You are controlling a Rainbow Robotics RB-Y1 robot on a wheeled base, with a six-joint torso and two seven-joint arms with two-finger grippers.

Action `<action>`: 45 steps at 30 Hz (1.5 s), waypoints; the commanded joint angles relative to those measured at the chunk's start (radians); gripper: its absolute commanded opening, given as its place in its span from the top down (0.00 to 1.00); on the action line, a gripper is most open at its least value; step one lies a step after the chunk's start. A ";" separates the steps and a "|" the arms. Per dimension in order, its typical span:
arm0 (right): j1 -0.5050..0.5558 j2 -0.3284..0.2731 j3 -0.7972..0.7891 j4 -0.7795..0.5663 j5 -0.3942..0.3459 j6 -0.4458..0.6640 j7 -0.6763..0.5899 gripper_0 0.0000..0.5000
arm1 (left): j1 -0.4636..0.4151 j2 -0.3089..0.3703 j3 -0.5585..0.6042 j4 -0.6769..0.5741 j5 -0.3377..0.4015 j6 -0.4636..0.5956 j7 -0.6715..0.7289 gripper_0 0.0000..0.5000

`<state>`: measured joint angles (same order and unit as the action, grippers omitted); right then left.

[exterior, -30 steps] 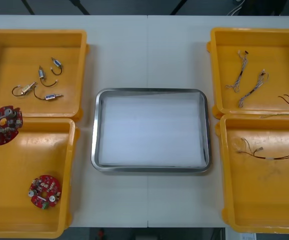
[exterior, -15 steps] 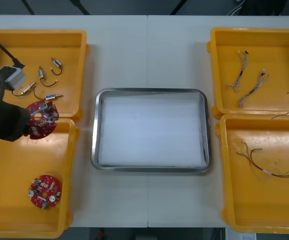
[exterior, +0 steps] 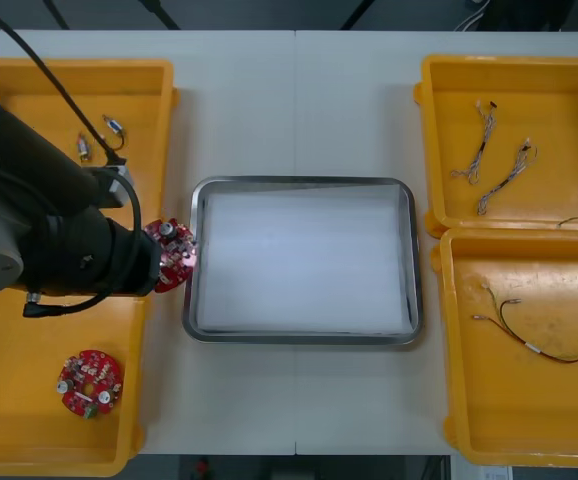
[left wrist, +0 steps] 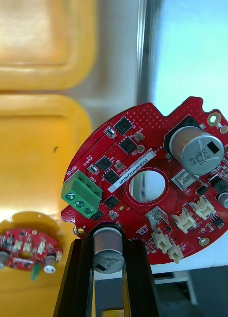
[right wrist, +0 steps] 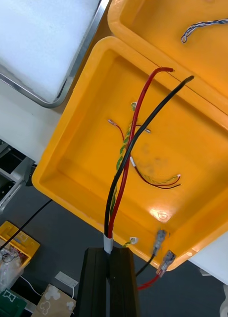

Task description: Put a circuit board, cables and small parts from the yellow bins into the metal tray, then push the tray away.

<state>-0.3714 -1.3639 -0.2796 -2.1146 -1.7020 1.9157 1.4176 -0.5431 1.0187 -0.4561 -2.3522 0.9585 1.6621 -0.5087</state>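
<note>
Status: first loading step in progress, nothing delivered yet.

Metal tray: centre of table, white inside, bare; not pushed.

Left gripper: fingers clamped on a component at the edge of a round red circuit board. Board lifted clear of the near-left yellow bin, hanging above the strip of table between that bin and the tray's left rim, one edge already over the white inside. Judged one short carry and a release away from the first item placed.

Second circuit board: lying in the near-left bin, untouched.

Small metal parts: in the far-left yellow bin, partly hidden by the left arm; none taken.

Right gripper: fingers closed together on the white sleeve of a black and red cable. Wires rising from the fingers above the near-right yellow bin, connectors dangling beside the fingers. Judged picked up, not yet carried to the tray.

Red and yellow cable: loose on the floor of the near-right bin.

Twisted blue and white cables: two, in the far-right yellow bin, untouched.

Outstanding: board set-down, cable delivery, small parts, tray push.
</note>
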 commanded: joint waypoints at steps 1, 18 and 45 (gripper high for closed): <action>-0.030 0.031 -0.019 -0.010 0.041 0.004 -0.031 1.00 | -0.106 -0.077 -0.085 0.011 -0.050 0.030 0.174 1.00; -0.038 0.207 0.116 -0.131 0.334 0.004 -0.017 1.00 | -0.141 -0.284 -0.291 0.149 -0.310 0.044 0.245 1.00; -0.038 0.324 0.287 -0.145 0.542 -0.038 0.003 1.00 | -0.146 -0.365 -0.380 0.286 -0.374 -0.048 0.288 0.82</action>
<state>-0.3784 -1.0542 -0.0152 -2.2350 -1.1767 1.8968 1.4178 -0.6515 0.6760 -0.8244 -2.0558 0.5679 1.6243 -0.2284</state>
